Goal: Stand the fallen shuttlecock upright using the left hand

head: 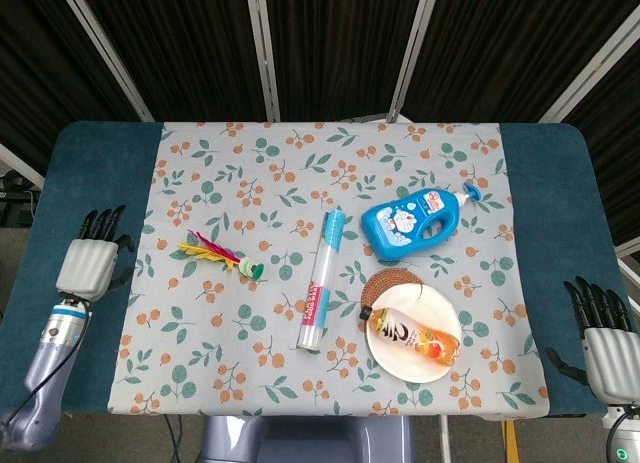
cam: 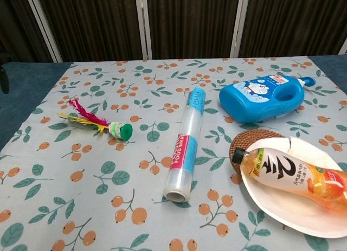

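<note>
Plastic wrap roll (cam: 185,146): pink band reads "FOOD WRAP".
Blue detergent bottle (cam: 262,98): cartoon cat picture; print too small to read.
Drink bottle (cam: 295,176): large dark character, not legible.
</note>
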`<action>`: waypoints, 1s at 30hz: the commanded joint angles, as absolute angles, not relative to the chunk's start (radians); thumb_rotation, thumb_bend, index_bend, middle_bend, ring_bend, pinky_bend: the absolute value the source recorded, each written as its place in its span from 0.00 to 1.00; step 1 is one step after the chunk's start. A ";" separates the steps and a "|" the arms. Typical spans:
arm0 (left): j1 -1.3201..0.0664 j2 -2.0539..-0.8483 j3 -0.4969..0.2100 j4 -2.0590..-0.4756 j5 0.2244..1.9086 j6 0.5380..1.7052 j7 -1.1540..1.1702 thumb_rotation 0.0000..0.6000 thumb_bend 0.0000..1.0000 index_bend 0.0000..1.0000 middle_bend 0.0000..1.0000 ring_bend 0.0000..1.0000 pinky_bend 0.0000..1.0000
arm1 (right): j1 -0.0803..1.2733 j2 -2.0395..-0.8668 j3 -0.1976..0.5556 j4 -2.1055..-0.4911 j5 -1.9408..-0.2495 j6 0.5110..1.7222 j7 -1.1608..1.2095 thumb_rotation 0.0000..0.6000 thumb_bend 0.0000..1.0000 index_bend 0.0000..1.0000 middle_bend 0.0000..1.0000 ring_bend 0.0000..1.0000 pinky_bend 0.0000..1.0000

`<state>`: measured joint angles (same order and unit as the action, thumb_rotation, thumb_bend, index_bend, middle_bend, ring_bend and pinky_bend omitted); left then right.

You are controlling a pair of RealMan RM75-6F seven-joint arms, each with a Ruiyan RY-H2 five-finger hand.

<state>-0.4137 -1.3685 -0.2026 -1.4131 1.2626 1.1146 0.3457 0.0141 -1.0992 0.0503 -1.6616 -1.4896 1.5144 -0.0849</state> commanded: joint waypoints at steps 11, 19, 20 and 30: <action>-0.541 -1.561 -0.220 -1.197 1.173 1.009 0.431 1.00 0.37 0.48 0.00 0.00 0.00 | 0.008 -1.090 0.050 -1.667 -1.483 1.517 -0.072 1.00 0.12 0.00 0.00 0.00 0.00; -0.577 -1.644 -0.217 -1.108 1.154 0.981 0.424 1.00 0.38 0.49 0.00 0.00 0.00 | 0.007 -1.088 0.051 -1.670 -1.478 1.515 -0.070 1.00 0.12 0.00 0.00 0.00 0.00; -0.582 -1.652 -0.216 -1.098 1.154 0.980 0.425 1.00 0.38 0.49 0.00 0.00 0.00 | 0.007 -1.088 0.051 -1.670 -1.477 1.515 -0.069 1.00 0.12 0.00 0.00 0.00 0.00; -0.622 -1.721 -0.230 -1.028 1.149 0.980 0.414 1.00 0.38 0.48 0.00 0.00 0.00 | 0.006 -1.083 0.049 -1.673 -1.478 1.511 -0.062 1.00 0.12 0.00 0.00 0.00 0.00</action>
